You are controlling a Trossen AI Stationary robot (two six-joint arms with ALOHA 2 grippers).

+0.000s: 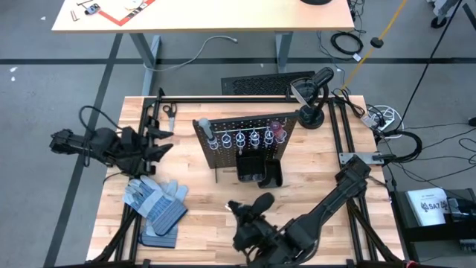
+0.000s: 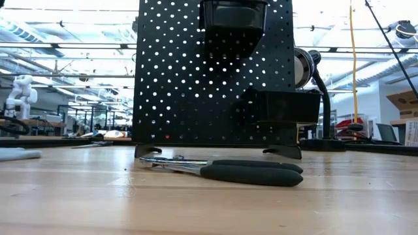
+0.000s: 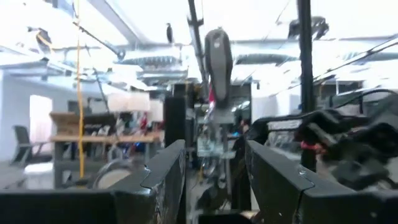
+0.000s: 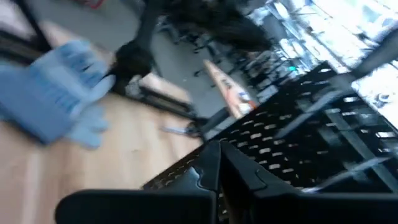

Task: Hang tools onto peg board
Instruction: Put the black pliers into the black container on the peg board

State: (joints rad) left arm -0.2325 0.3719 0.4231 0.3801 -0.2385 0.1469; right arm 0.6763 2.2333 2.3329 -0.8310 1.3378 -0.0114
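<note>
- Looking straight down in the high view, we find the peg board upright at the centre of the frame on the wooden table
- We see a row of silver rings across the board's face with tools hanging in them; which tool sits in which ring we cannot tell
- We note the black bin just below the rings, hung on the face of the board
- In the low view, we see the pliers lying flat on the table in the lower centre of the frame, just before the board's feet, dark handles to the right and silver jaws to the left
- We locate the right gripper at the lower centre of the high view, below the bin and apart from it; in the right wrist view its fingers are pressed together with nothing between them
- We locate the left gripper at the left of the high view, well apart from the board; in the left wrist view its fingers stand apart and hold nothing
- We see the blue-grey gloves lying at the lower left of the high view, below the left gripper
- We see a black desk lamp at the upper right of the board
</note>
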